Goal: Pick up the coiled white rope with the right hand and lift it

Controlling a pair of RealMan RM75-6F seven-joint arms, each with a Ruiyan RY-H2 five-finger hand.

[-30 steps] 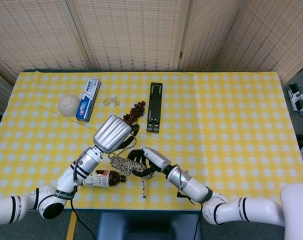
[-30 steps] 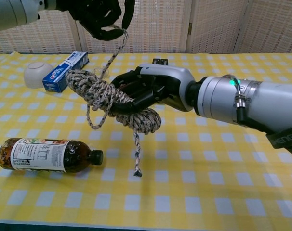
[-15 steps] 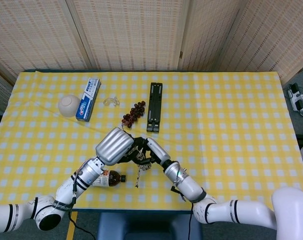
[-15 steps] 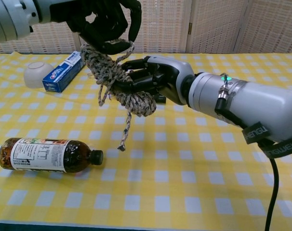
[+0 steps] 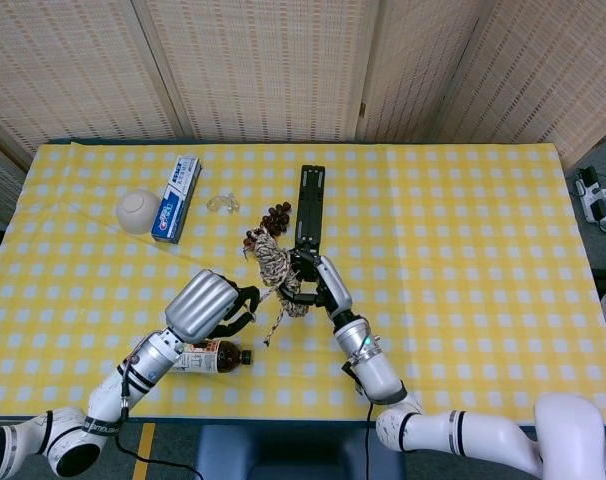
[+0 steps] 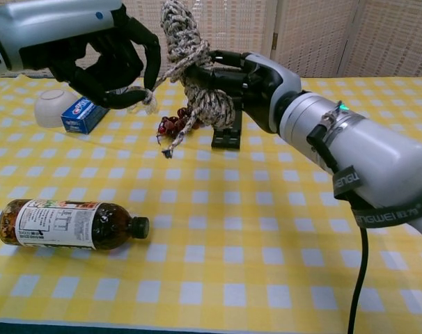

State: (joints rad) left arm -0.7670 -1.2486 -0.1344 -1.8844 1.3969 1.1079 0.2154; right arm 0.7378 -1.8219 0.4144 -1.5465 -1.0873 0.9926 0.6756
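Nearest, a bottle [image 6: 70,224] lies on the yellow check cloth [image 6: 267,264]. Above it the right hand [image 6: 242,80] grips the rope [image 6: 197,76] well off the table, but a tail is pinched in the curled left hand [image 6: 106,59], so it could snag or slip, I reckon; woven screens [image 5: 283,60] behind

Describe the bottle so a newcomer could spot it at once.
On the yellow checked table, look to the near edge, under the robot's left hand. The bottle lies there on its side, cap pointing right in the chest view. Its dark contents and white label set it apart; the bowl and box sit at the far side.
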